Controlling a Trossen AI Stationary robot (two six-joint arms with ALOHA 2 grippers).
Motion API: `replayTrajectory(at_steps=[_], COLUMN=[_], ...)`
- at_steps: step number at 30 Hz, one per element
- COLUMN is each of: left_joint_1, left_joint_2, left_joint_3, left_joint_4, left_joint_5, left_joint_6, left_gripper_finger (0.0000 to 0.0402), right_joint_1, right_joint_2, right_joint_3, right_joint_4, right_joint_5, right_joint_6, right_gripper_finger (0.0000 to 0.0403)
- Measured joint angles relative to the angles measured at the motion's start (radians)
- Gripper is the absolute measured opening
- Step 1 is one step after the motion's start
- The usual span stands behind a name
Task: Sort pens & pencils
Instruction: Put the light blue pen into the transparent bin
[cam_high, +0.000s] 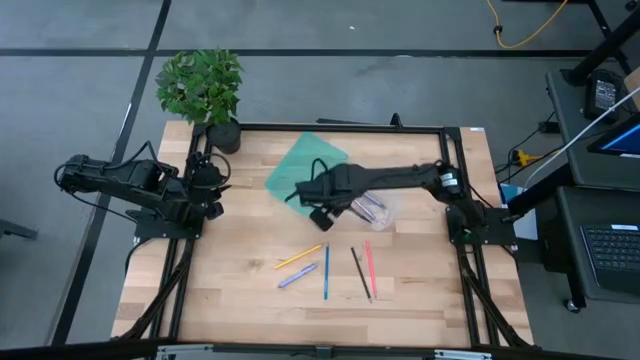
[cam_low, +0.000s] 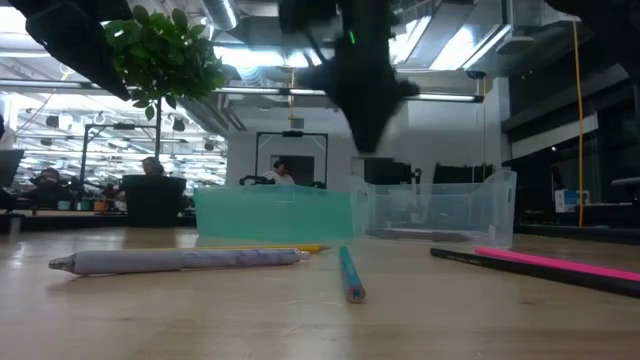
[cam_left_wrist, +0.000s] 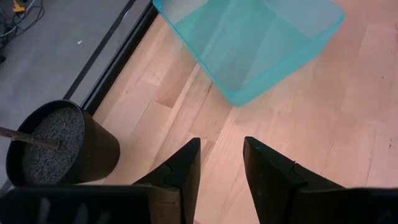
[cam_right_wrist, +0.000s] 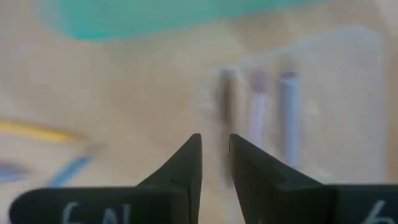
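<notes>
Five pens & pencils lie loose on the wooden table near its front: yellow (cam_high: 298, 257), lavender (cam_high: 297, 276), blue (cam_high: 326, 270), black (cam_high: 359, 272) and pink (cam_high: 370, 268). Three more sticks (cam_right_wrist: 258, 115) lie flat in a clear bin (cam_high: 372, 208) behind them. A teal bin (cam_high: 305, 165) stands to its far left. My right gripper (cam_high: 322, 212) hangs above the table, pointing down, just left of the clear bin; its fingers (cam_right_wrist: 214, 149) are slightly open with nothing between them. My left gripper (cam_left_wrist: 221, 155) waits open at the table's left edge.
A potted plant (cam_high: 222, 132) stands at the table's far left corner, close to my left gripper. A black frame (cam_high: 340, 127) runs around the table's edges. Bare wood lies around the loose sticks toward the near edge.
</notes>
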Motion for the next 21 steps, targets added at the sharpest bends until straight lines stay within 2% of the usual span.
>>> replayTrajectory(at_steps=[4, 10, 16, 21], left_joint_1=[0.000, 0.000, 0.000, 0.000], left_joint_2=[0.000, 0.000, 0.000, 0.000], left_joint_3=[0.000, 0.000, 0.000, 0.000], left_joint_4=[0.000, 0.000, 0.000, 0.005], left_joint_5=[0.000, 0.000, 0.000, 0.000], left_joint_6=[0.000, 0.000, 0.000, 0.000], left_gripper_finger=[0.0115, 0.0115, 0.0115, 0.0115], right_joint_1=[0.112, 0.240, 0.287, 0.272], right_joint_2=[0.000, 0.000, 0.010, 0.079], right_joint_3=[0.057, 0.013, -0.044, -0.040], right_joint_4=[0.130, 0.299, 0.408, 0.510], right_joint_5=[-0.038, -0.070, -0.146, -0.237], right_joint_6=[0.000, -0.030, -0.095, -0.240], right_gripper_finger=[0.0082, 0.0082, 0.0082, 0.0082])
